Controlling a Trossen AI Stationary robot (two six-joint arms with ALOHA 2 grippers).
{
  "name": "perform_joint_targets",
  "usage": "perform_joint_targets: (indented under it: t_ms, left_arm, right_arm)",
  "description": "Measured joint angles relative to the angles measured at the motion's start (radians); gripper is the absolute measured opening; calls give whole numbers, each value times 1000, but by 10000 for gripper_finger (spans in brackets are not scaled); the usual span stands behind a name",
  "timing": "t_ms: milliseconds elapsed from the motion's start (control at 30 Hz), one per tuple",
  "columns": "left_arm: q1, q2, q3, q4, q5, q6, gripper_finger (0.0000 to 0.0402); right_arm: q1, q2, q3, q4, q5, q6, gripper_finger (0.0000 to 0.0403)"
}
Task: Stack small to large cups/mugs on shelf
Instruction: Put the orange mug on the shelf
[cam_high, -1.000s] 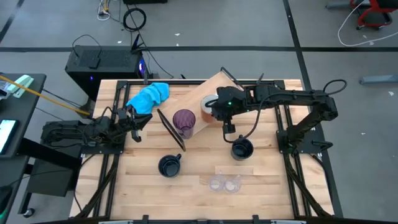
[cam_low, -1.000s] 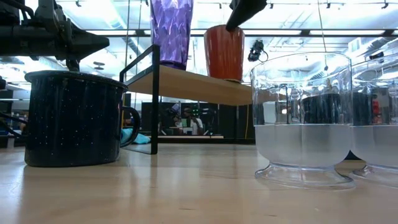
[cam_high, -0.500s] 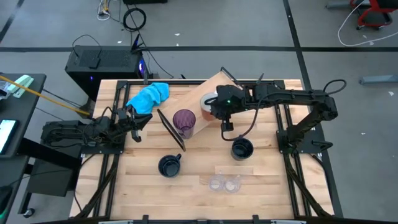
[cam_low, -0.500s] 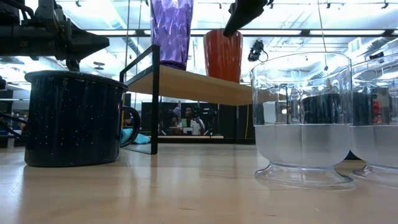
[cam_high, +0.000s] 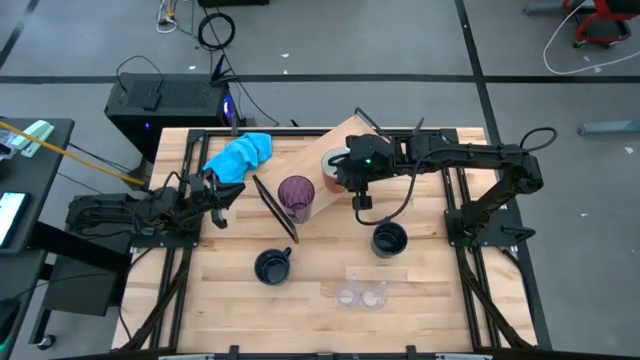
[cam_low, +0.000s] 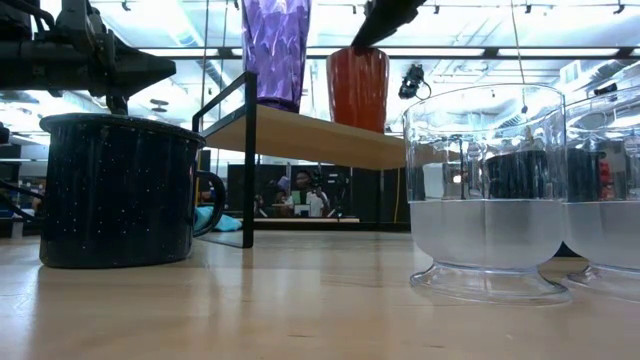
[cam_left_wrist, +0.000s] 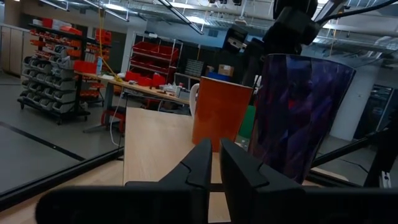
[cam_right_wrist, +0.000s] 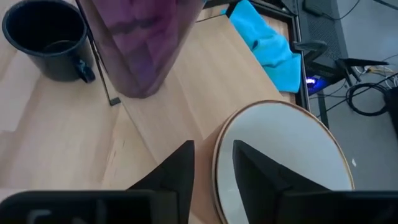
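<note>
The shelf (cam_high: 352, 135) stands slantwise on the table's far middle. On it stand the purple tumbler (cam_high: 296, 196) and a mug (cam_high: 332, 165) that is orange outside and white inside. My right gripper (cam_right_wrist: 213, 146) is over this mug, slightly open, with the rim between its fingers. My left gripper (cam_high: 218, 196) waits shut at the table's left, pointing at the shelf. Two navy mugs (cam_high: 272, 265) (cam_high: 389, 238) and two clear cups (cam_high: 361, 294) stand on the table nearer the front. My right gripper comes from above with one finger (cam_right_wrist: 258, 168) over the mug's white inside and the other (cam_right_wrist: 174, 168) outside its rim (cam_right_wrist: 216, 134). I cannot tell whether either finger touches the rim. The mug stands upright on the shelf board.
A bright blue cloth (cam_high: 240, 153) lies at the table's far left, behind the shelf. The shelf's black frame end (cam_high: 275, 208) stands between the tumbler and my left gripper. Bare planks lie at the table's near left and near right.
My right gripper has shifted a little toward the table's far left above the orange mug. The mug has shifted slightly; the tumbler and my left arm have kept still.
</note>
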Motion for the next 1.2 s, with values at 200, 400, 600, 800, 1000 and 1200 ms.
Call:
perform_joint_targets:
  t_ms: [200, 400, 600, 800, 1000, 1200]
  left_arm:
    - [0, 0, 0, 0, 0, 0, 34]
    - [0, 0, 0, 0, 0, 0, 30]
    - [0, 0, 0, 1, 0, 0, 39]
    - [0, 0, 0, 1, 0, 0, 38]
    - [0, 0, 0, 0, 0, 0, 30]
    - [0, 0, 0, 0, 0, 0, 36]
  right_arm:
    - [0, 0, 0, 40, -4, 11, 146]
    - [-6, 0, 34, 58, -34, 16, 158]
    - [-115, -26, 68, 21, -34, 33, 152]
    - [-262, -33, 49, -26, -30, 90, 144]
    - [-348, -32, -8, -59, -16, 166, 134]
    - [-380, -37, -12, -169, -16, 233, 128]
